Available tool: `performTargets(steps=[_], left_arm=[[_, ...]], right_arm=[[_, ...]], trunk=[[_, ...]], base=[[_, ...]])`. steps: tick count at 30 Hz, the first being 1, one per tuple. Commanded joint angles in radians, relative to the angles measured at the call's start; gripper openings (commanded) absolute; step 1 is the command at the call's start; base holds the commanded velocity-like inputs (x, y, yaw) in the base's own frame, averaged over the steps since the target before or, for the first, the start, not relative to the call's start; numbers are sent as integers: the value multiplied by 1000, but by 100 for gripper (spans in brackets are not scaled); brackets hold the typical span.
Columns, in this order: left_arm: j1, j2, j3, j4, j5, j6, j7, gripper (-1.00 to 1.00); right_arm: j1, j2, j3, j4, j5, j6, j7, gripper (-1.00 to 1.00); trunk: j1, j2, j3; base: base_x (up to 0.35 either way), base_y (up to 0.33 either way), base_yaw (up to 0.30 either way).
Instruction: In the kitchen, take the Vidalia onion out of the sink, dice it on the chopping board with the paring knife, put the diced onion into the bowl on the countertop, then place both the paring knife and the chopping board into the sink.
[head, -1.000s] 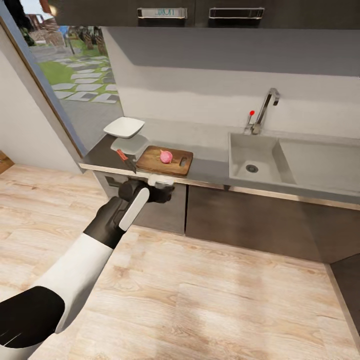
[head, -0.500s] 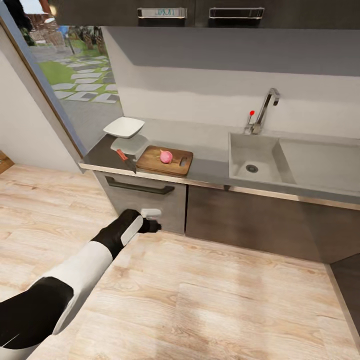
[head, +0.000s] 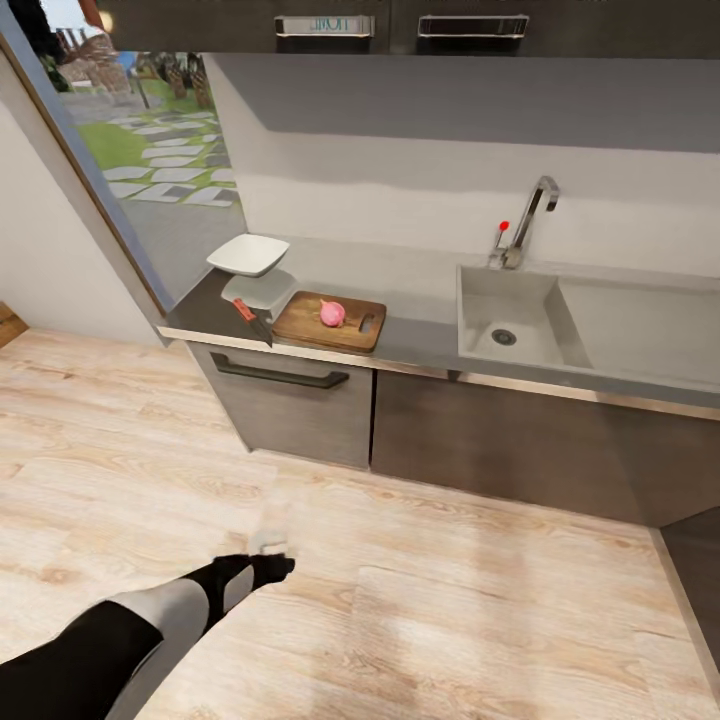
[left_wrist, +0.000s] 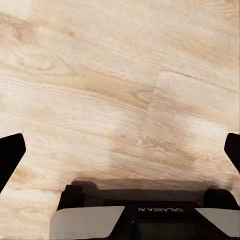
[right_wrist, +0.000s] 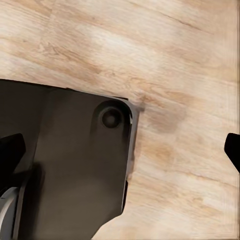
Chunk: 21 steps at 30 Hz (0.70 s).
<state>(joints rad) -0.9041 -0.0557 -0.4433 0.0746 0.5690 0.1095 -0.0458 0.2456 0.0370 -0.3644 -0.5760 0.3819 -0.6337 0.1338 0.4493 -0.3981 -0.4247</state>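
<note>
1. Grippers: left gripper (head: 268, 545) hangs low over the floor, fingers apart, empty; right gripper (right_wrist: 120, 145) likewise spread and empty.
2. Vidalia onion (head: 332, 313) sits whole on the chopping board (head: 330, 321) at the countertop (head: 420, 335) front edge.
3. Paring knife (head: 253, 322) lies just beside the board's left end; bowl (head: 248, 254) behind.
4. Sink (head: 510, 318): onion removed. Dicing, transfer and clearing remain.
</note>
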Motion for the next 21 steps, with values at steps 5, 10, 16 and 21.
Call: performTargets(steps=[5,10,16,21], left_arm=[[177,21,-8,6,12,-158,-7,100],[370,56,-8,7,12,-250,-9,100],[488,90,-8,7,13,-498,-6,100],[515,96,-8,7,14,-541,-5,100]], right_arm=[[-1,1,-8,-4,-27,1,-6,100],[-5,-16,-8,-5,-174,23,-22,100],[-8,-28,-8,-13,-203,84,-22,100],[-8,-29,-8,-18,-205,83,-21,100]], trunk=[[1,-2,-1],[1,-2,-1],[1,-2,-1],[1,-2,-1]], base=[[0,0,0],[0,0,0],[0,0,0],[0,0,0]])
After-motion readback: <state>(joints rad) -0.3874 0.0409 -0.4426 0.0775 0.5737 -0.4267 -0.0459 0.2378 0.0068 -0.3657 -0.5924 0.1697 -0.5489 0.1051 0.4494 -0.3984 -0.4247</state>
